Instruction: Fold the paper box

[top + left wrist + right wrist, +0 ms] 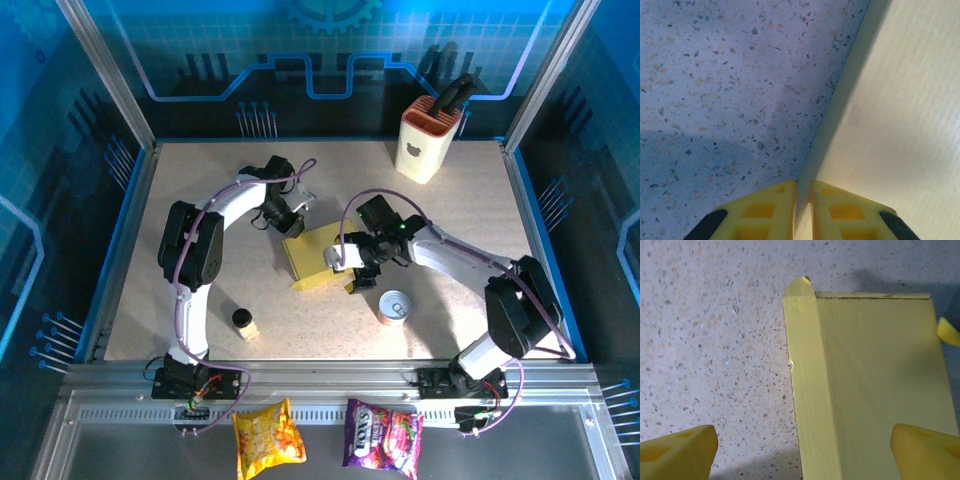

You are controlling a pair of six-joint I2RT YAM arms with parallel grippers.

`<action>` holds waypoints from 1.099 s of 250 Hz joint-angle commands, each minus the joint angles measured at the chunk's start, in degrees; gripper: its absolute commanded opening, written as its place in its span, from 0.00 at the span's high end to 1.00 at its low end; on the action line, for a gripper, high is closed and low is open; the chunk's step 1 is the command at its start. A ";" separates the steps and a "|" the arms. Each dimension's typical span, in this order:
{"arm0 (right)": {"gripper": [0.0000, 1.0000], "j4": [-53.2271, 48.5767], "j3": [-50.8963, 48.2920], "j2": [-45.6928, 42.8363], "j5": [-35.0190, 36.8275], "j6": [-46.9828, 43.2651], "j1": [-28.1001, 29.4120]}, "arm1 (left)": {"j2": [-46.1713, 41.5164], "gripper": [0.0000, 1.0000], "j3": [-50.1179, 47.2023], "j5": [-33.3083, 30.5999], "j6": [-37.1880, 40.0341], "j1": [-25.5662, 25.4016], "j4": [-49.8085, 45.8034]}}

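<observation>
The paper box point(312, 255) lies yellow side out in the middle of the table. My left gripper point(292, 222) is at its far left edge. In the left wrist view the box point(890, 125) shows as a pale panel whose thin edge runs down between the yellow fingers of the left gripper point(802, 182), which is shut on it. My right gripper point(358, 270) hovers over the box's near right part. In the right wrist view the right gripper point(802, 432) stands wide open over the box point(875, 370), one finger over the table and one over the cardboard, holding nothing.
A cream knife block point(428, 140) stands at the back right. A tin can point(394, 306) sits just in front of the right gripper, and a small jar point(243, 322) is near the front left. Two snack bags point(268, 436) point(384, 436) lie beyond the table's near edge.
</observation>
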 commanded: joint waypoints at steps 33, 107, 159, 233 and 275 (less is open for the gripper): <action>0.09 6.72 -1.40 4.83 4.18 -5.76 -0.02 | 1.77 0.82 0.37 -5.14 1.68 0.13 -0.65; 0.12 19.57 -3.71 6.27 8.99 -6.70 -1.18 | 1.77 0.82 1.10 -6.03 2.06 0.14 -0.42; 0.16 23.95 -2.42 7.76 9.42 -9.03 -2.22 | 1.95 0.82 1.22 -6.76 2.32 0.14 -0.45; 0.28 22.39 2.50 10.08 6.99 -11.97 -4.30 | 3.17 0.82 2.23 -6.96 2.55 0.14 -0.84; 0.35 22.52 4.53 11.67 6.33 -13.53 -4.79 | 3.62 0.83 2.47 -7.16 2.95 0.24 -0.96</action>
